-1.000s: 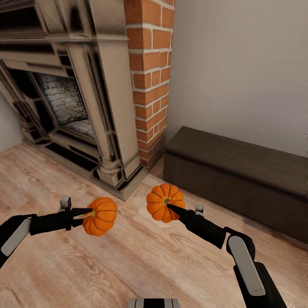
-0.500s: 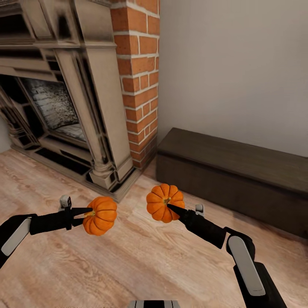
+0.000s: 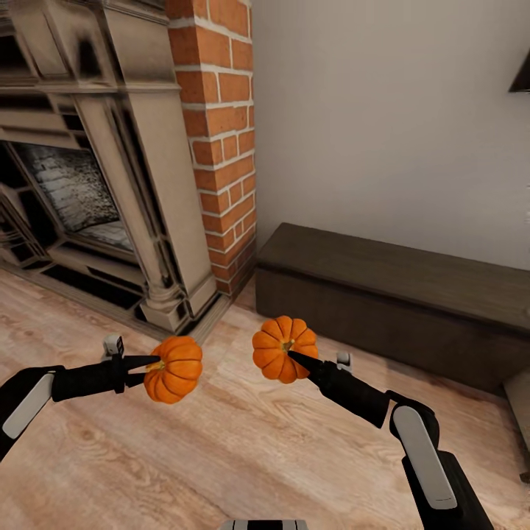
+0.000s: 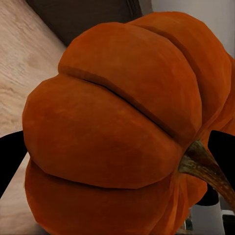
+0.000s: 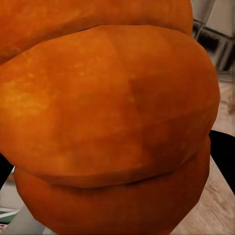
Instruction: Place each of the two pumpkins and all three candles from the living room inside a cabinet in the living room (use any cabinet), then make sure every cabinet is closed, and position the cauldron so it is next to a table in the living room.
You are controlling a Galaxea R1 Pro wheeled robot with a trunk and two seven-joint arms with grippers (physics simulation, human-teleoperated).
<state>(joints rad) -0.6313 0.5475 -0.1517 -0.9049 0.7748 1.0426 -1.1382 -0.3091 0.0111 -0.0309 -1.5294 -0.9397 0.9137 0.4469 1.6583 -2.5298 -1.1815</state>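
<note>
Two pumpkins in the air over the wood floor, side by side, a gap between them, each carried by one arm.

Left pumpkin: held at its stem side by the left gripper, jaws closed on it. Stem end faces the gripper. Left arm reaches in low from the left edge of the head view, forearm near level, pointing right. Left wrist view: pumpkin very close, ribs and brown stem plain, dark fingers at either side.

Right pumpkin: a little higher than the left one, stem toward the camera. Right gripper clamps it from below right, jaws closed on it. Right arm rises from the lower right corner, elbow bent, forearm angled up and to the left. Right wrist view: orange ribs very close.

Cabinet: long, low, dark brown, against the white wall, beyond and right of the right pumpkin, well apart from both. Front looks shut.

Left of the cabinet a brick column, touching or just beside the cabinet's end. Further left a stone fireplace.
</note>
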